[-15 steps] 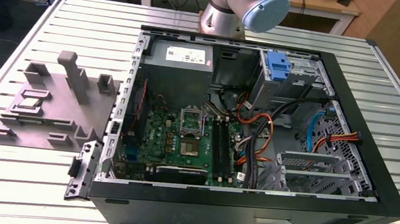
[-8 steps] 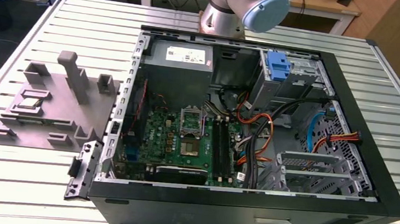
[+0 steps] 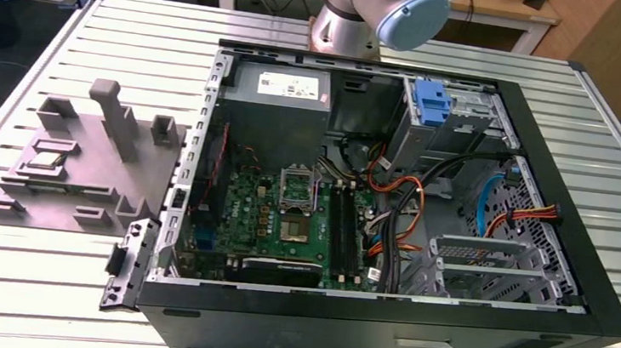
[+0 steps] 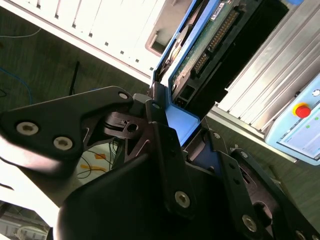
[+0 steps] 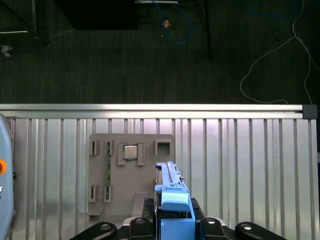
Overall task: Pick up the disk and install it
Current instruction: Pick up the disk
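Gripper (image 4: 182,122) closed on the blue carrier bracket at one end of the disk (image 4: 210,45), I hold the drive clear of the slatted table (image 5: 240,165), with the grey fixture plate (image 5: 125,175) lying below it in the first wrist view. In the exterior view the disk sits in the top corner at the exterior view's left, well apart from the open computer case (image 3: 386,335).

My worry is the hold itself. My fingers (image 4: 155,107) pinch plastic at one end, not the metal body, and most of the drive's length hangs out beyond them. A quick swing or a hard stop could flex the bracket, and the drive might tilt or slide in my grasp. A tilted drive would likely meet a bay crooked and jam.

The case has hazards of its own. Orange cables (image 3: 399,208) loop across the floor just beside the metal drive cage (image 3: 485,259), and a low approach could snag them or press them under the carrier. Another blue caddy (image 3: 432,104) stands in the upper bay near the power supply (image 3: 279,85); I judge it easy to mistake for a free slot.
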Motion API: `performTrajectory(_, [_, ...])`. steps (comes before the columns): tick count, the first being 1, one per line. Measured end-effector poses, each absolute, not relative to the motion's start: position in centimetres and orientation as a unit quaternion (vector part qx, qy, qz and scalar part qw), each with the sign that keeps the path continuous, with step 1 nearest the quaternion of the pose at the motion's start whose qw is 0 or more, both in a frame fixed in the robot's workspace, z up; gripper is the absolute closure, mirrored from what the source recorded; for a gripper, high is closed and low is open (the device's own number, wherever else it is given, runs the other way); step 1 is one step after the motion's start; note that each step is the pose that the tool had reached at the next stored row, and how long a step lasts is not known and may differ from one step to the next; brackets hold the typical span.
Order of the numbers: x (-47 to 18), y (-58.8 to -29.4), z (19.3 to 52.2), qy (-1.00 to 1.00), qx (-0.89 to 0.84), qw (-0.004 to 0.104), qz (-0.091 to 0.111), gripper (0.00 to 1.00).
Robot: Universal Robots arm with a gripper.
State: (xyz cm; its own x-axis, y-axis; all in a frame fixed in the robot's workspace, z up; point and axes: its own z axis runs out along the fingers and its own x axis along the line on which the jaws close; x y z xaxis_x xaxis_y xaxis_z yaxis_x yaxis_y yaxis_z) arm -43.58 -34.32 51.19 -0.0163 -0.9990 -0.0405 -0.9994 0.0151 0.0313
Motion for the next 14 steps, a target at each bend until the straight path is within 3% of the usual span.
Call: performTrajectory(14, [-42.9, -35.4, 51.2, 0.712, -0.701, 0.003, 0.026, 0.63])
